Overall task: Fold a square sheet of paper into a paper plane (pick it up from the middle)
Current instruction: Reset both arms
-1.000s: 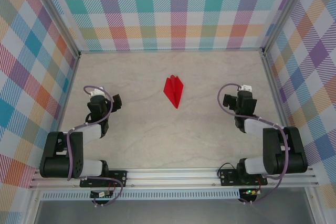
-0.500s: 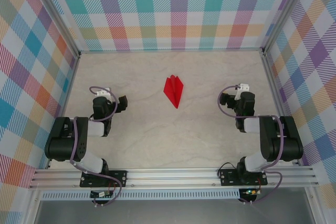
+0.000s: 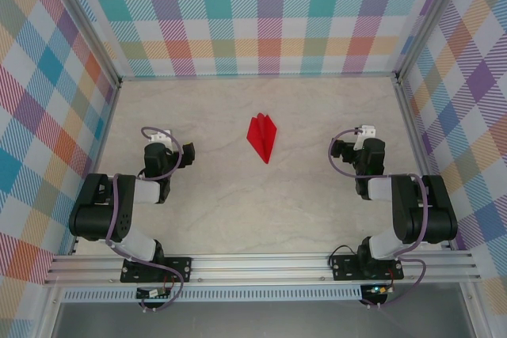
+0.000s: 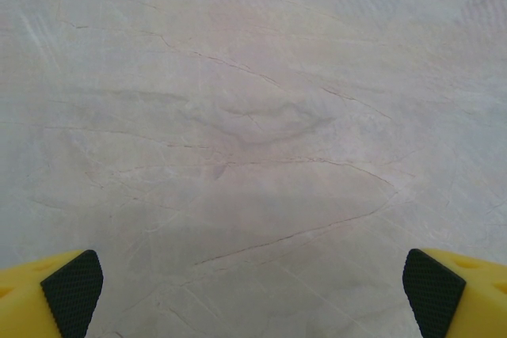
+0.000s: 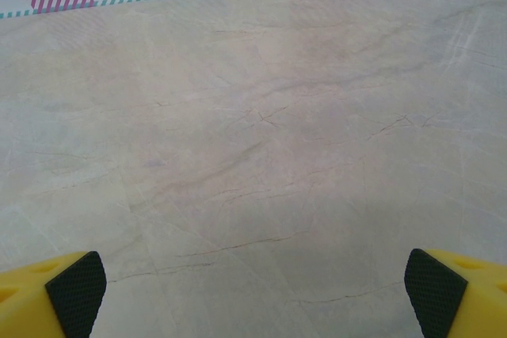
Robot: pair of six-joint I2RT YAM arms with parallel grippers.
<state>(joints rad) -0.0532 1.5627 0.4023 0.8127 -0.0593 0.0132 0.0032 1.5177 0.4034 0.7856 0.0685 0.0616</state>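
Fingers (image 4: 55,294) of the left gripper (image 3: 184,152) stand spread wide, low over the marble table (image 4: 253,116), gripping nothing. Farther right, the red plane (image 3: 263,137) lies at mid-table between the two arms, well apart from each, its nose toward the near edge. The right gripper (image 3: 341,148) is spread wide too, low over the table.

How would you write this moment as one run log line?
stage: folding done | paper plane: lying on table centre, not held | left pincer: open, empty | right pincer: open, empty
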